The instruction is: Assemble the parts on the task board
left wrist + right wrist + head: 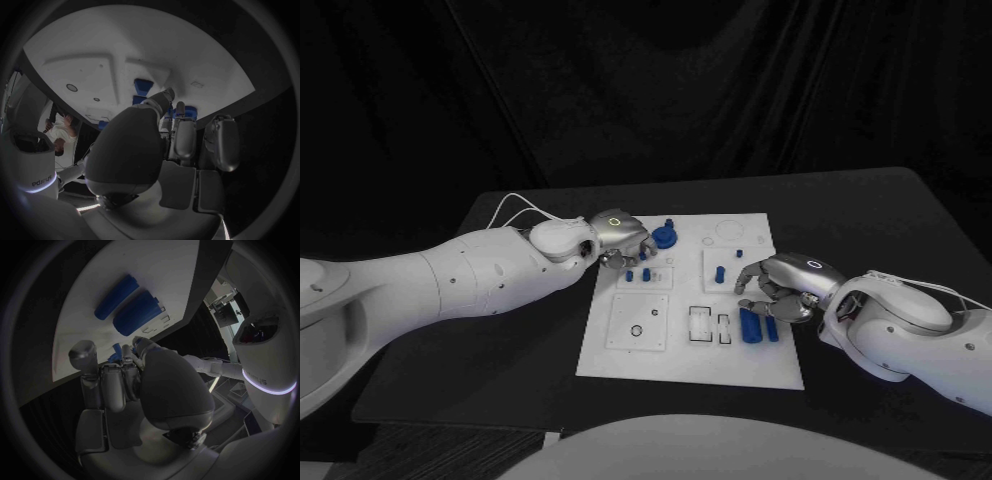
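Silver left hand point(615, 238) fingers curled over task board point(689, 355); right hand point(788, 287) grip unclear.

The near-left part of the white board point(625, 362) lies bare and flat, open to approach from the near edge. The left hand point(617, 238) blocks the far-left corner, close beside the blue gear point(664, 237) and short blue pegs point(639, 272). The right hand point(783, 290) crowds the right edge, just beside two blue cylinders point(759, 329). Between the hands, a blue pin point(720, 272) stands upright.
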Controlling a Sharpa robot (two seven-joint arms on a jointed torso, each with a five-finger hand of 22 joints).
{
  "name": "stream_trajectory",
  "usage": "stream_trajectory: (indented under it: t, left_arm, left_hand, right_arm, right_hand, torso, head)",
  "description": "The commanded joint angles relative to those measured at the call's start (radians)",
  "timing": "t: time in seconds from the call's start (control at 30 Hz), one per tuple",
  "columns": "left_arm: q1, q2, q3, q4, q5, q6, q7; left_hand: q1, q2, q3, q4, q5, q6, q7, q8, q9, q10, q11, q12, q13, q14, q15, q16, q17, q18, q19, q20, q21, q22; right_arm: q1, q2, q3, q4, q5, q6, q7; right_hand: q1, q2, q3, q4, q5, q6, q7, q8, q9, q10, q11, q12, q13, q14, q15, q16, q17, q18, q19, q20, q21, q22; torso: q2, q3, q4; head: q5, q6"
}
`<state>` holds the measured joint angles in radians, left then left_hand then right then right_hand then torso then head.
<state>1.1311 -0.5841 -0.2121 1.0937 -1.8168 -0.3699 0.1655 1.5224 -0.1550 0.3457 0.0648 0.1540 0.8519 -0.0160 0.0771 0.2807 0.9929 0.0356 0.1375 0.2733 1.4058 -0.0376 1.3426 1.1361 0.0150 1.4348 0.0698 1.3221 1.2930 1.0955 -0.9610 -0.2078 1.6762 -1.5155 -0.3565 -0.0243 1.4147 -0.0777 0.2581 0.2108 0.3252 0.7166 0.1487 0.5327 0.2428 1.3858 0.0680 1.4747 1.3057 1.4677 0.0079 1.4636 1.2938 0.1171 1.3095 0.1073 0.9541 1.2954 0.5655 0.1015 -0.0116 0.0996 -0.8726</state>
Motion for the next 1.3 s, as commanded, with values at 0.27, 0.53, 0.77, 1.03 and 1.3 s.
stream_trajectory:
  t: [0.27, 0.53, 0.77, 1.03, 1.3]
  left_arm:
    - [0.006, -0.059, 0.001, 0.033, 0.000, -0.072, -0.006]
    - [0.035, -0.122, 0.001, 0.062, 0.000, -0.138, -0.028]
    - [0.041, -0.181, 0.001, 0.094, 0.071, -0.210, -0.012]
    - [0.043, -0.261, 0.001, 0.159, 0.284, -0.358, 0.109]
    - [0.043, -0.314, 0.000, 0.219, 0.733, -0.334, 0.353]
  left_hand:
    - [-0.018, -0.009, 0.037, 0.002, -0.003, 0.022, 0.004, -0.001, -0.009, 0.007, -0.008, 0.001, 0.029, -0.008, -0.005, -0.005, -0.006, 0.043, -0.006, 0.000, -0.003, 0.202]
    - [-0.017, -0.016, 0.040, 0.003, 0.011, 0.035, 0.008, 0.001, -0.009, 0.003, -0.009, 0.003, 0.034, -0.009, -0.007, -0.005, -0.008, 0.043, -0.006, 0.001, -0.003, 0.202]
    - [-0.024, -0.016, 0.051, 0.014, 0.033, 0.027, 0.002, -0.008, -0.015, -0.021, -0.007, -0.003, 0.040, -0.018, -0.006, -0.014, -0.022, 0.048, -0.021, 0.001, -0.029, 0.194]
    - [-0.169, -0.005, -0.037, 0.155, 0.006, -0.020, 0.006, -0.012, -0.052, -0.119, 0.013, 0.026, 0.061, -0.333, 0.024, -0.302, -0.409, 0.100, -0.229, 0.034, -0.350, 0.110]
    - [-0.266, 0.086, -0.225, 0.224, 0.129, -0.107, 0.057, -0.014, -0.123, -0.441, 0.055, 0.069, 0.030, -0.873, 0.175, -0.813, -0.727, 0.106, -0.816, 0.125, -1.061, -0.111]
  right_arm:
    - [0.010, -0.041, 0.001, 0.027, -0.001, -0.044, -0.002]
    - [0.068, -0.074, 0.001, 0.052, -0.001, -0.081, -0.004]
    - [0.125, -0.083, 0.001, 0.064, -0.001, -0.084, -0.017]
    - [0.178, -0.063, 0.001, 0.029, -0.115, -0.026, -0.059]
    - [0.198, -0.006, 0.001, -0.046, -0.271, 0.122, -0.104]
  right_hand:
    - [0.022, -0.008, 0.024, -0.010, 0.012, 0.003, -0.002, 0.019, -0.010, -0.015, 0.002, -0.011, 0.109, 0.028, -0.005, -0.021, 0.165, 0.006, -0.001, 0.002, -0.016, 0.111]
    - [0.030, -0.014, 0.028, -0.015, 0.014, 0.002, -0.002, 0.019, -0.011, -0.047, 0.001, -0.032, 0.082, 0.023, -0.006, -0.031, 0.156, 0.008, -0.004, 0.001, -0.025, 0.109]
    - [0.049, -0.028, 0.056, -0.015, 0.015, 0.005, -0.005, 0.022, -0.015, -0.216, -0.004, -0.202, -0.116, 0.003, -0.011, -0.077, 0.119, 0.018, -0.022, -0.004, -0.095, 0.089]
    - [0.073, -0.078, 0.135, -0.003, -0.009, 0.038, -0.004, -0.015, -0.039, -0.463, -0.006, -0.829, -0.697, -0.011, -0.015, -0.159, 0.042, 0.010, 0.018, -0.013, -0.077, 0.099]
    - [0.059, -0.138, 0.110, -0.010, -0.022, 0.037, 0.001, -0.136, -0.087, -0.583, 0.044, -1.118, -0.928, -0.035, 0.018, -0.201, 0.001, 0.014, 0.000, 0.016, -0.127, 0.094]
  torso:
    - [0.000, 0.0000, 0.0001]
    - [-0.003, -0.0010, 0.0006]
    - [-0.007, -0.0033, 0.0009]
    - [-0.008, -0.0087, 0.0053]
    - [-0.013, -0.0153, 0.0166]
  head:
    - [0.007, 0.000]
    - [0.013, 0.000]
    - [0.023, 0.000]
    - [0.038, 0.000]
    - [0.033, 0.000]
